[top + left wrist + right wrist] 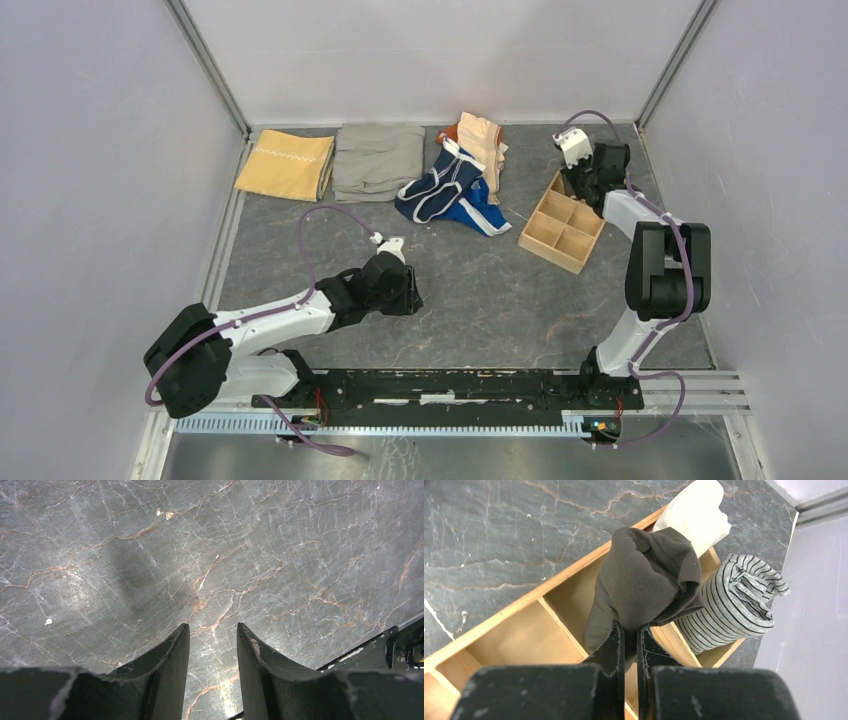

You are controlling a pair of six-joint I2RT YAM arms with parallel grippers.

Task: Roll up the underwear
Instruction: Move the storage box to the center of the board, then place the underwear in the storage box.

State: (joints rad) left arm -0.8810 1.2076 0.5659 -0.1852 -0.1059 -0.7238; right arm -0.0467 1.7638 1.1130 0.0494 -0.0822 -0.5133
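right gripper (630, 628) tight on dark underwear (644, 570)

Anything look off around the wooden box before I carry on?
The dark underwear pinched in the right gripper is a loose bunch, not a tight roll like the striped roll in the wooden box. A white piece seems to poke over the box's rim. Nothing spilled or damaged.

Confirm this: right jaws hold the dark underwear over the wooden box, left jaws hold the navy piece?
No: the left wrist view shows the left jaws apart and empty over the table. The navy piece lies in the back pile. The right jaws do hold the dark underwear over the wooden box.
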